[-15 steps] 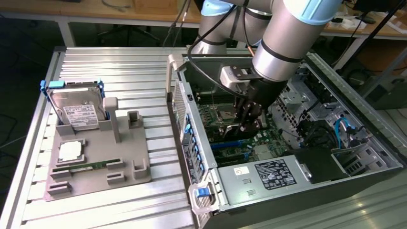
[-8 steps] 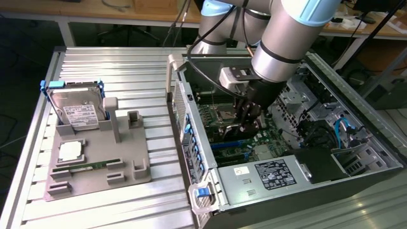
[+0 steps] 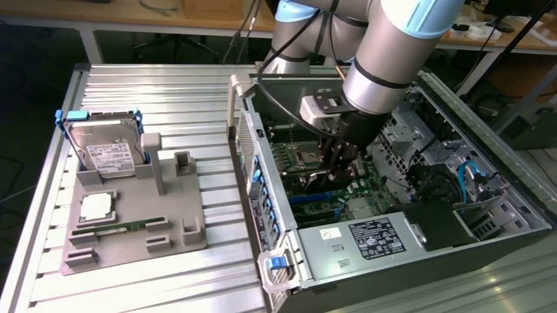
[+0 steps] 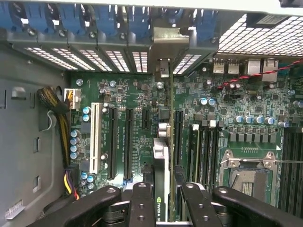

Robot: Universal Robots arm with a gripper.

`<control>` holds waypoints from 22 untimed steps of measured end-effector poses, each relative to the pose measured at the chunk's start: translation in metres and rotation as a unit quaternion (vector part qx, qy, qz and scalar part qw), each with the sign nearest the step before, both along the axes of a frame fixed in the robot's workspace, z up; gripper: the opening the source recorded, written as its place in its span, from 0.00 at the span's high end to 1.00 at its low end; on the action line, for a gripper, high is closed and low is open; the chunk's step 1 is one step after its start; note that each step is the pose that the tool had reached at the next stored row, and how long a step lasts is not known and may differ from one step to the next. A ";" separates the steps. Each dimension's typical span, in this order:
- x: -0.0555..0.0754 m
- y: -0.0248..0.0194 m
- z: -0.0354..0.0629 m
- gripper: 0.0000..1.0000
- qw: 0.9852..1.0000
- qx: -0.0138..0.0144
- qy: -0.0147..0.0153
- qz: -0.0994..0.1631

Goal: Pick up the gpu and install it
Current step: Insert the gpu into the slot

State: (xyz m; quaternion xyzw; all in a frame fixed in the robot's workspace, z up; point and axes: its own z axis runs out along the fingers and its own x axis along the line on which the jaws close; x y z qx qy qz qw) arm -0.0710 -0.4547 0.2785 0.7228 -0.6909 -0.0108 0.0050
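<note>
The arm reaches down into the open computer case (image 3: 374,251), which lies on its side on the slatted aluminium table (image 3: 174,85). The end effector (image 4: 164,196) is narrowed around the gpu (image 4: 161,161), its black fingers (image 4: 142,203) pressed against either face of the card. The gpu stands on edge, so the wrist view meets it from above: a pale cooler edge with a green logo near the fingers and a thin line running on to the silver end bracket (image 4: 168,38). That bracket sits at the case's rear wall, among the row of blue slot clips (image 4: 94,19).

The card hangs over the green motherboard (image 4: 142,94), between a pair of long black expansion slots (image 4: 128,142) and the memory slots (image 4: 203,151). A white slot (image 4: 95,137) lies further off, and the CPU socket (image 4: 248,175) sits beyond the memory slots. Whether the card's lower edge is already in a slot cannot be told.

At the exterior view's left, well apart from the case, a grey fixture (image 3: 165,215) carries a hard drive (image 3: 106,153), upright in its holder, a processor chip (image 3: 96,207) and a RAM stick (image 3: 122,228)
</note>
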 end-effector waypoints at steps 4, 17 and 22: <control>0.000 0.0002 -0.0011 0.73 1.000 0.000 -0.004 0.000; -0.003 0.0027 -0.0079 0.73 1.000 -0.001 -0.004 -0.022; -0.006 0.0027 -0.0108 0.73 1.000 -0.001 -0.004 -0.026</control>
